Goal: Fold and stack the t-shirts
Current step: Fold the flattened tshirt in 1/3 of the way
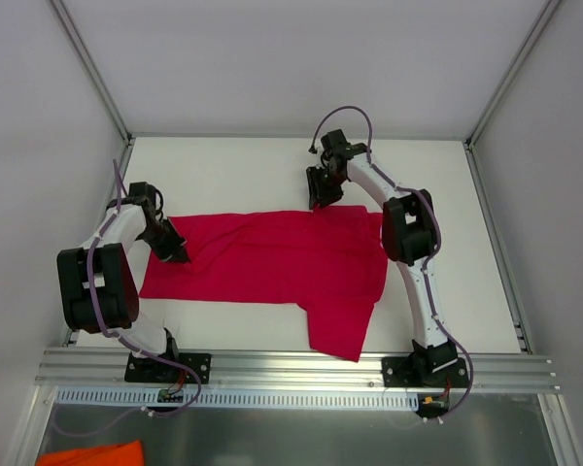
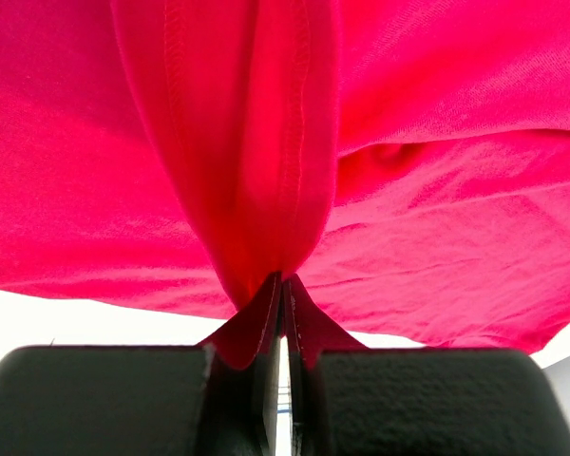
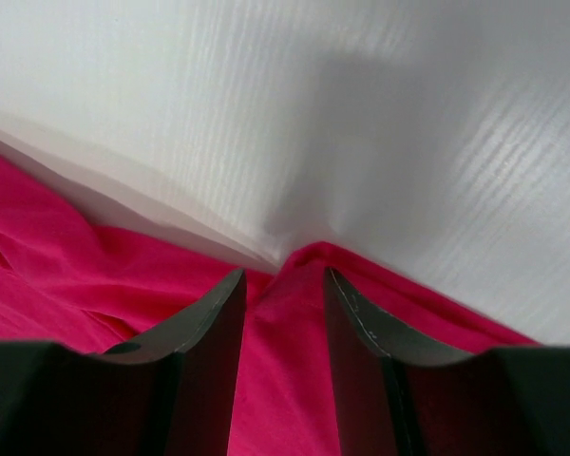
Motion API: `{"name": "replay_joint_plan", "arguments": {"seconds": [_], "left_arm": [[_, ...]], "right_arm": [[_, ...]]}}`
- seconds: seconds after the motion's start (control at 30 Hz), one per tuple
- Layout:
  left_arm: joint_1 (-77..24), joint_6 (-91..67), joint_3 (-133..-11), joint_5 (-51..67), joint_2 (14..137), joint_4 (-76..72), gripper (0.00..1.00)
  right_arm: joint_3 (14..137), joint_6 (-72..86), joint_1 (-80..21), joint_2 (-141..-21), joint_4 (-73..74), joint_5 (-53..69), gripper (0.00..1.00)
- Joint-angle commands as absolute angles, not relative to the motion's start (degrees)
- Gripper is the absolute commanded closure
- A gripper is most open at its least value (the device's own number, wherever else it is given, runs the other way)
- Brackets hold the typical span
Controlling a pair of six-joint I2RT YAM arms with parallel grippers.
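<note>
- Left claw (image 2: 281, 290) clamps a hemmed fold of the t-shirt (image 1: 272, 262), fabric bunched just beyond its tips.
- Right claw (image 3: 283, 285) stands apart, straddling the shirt's edge.
- Between both claws the shirt lies on the desk (image 1: 243, 160), its far side and sleeve turned in: folding under way, stacking undone.

No legible text or markings anywhere

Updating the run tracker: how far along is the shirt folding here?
Done: the t-shirt's far side and sleeve are folded in; the near sleeve still sticks out. In hand: the left pincer is clamped on a bunched fold; the right pincer straddles the shirt's far edge, jaws apart. Left: the remaining folds and any stacking; no stack shows.
</note>
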State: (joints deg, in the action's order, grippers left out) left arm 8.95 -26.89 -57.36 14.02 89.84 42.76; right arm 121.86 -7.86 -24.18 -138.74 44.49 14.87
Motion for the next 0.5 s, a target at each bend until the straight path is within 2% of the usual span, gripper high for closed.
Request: {"name": "replay_joint_plan", "arguments": {"seconds": [0.0, 0.2, 0.27, 0.3, 0.33, 0.37, 0.4, 0.47], "left_arm": [[8.6, -25.9, -57.0, 13.5, 87.7, 44.4, 1.0], [8.6, -25.9, -56.4, 13.5, 87.5, 44.3, 1.0], [8.6, -25.9, -56.4, 13.4, 87.4, 44.2, 1.0], [8.6, -25.9, -56.4, 13.3, 87.4, 44.3, 1.0], [8.6, -25.8, -56.4, 13.3, 87.4, 44.2, 1.0], [8.6, -25.8, -56.3, 13.3, 87.5, 44.1, 1.0], [8.6, -25.8, -56.3, 13.5, 87.6, 44.0, 1.0], [8.6, -26.0, -56.0, 14.1, 88.0, 43.2, 1.0]], "right_arm": [[121.2, -6.6, -24.0, -137.4, 40.3, 19.2, 0.58], [124.8, -6.2, -24.2, -138.5, 40.9, 19.7, 0.58], [125.8, -6.4, -24.2, -139.4, 41.4, 19.5, 0.61], [125.7, -6.4, -24.2, -139.4, 41.5, 19.3, 0.65], [125.7, -6.5, -24.1, -139.6, 41.7, 19.1, 0.82], [125.6, -6.4, -24.1, -139.5, 41.8, 18.7, 0.94], [125.2, -6.5, -24.2, -139.4, 41.9, 18.5, 0.99], [124.7, -6.7, -24.2, -138.8, 41.7, 17.8, 0.99]]}}
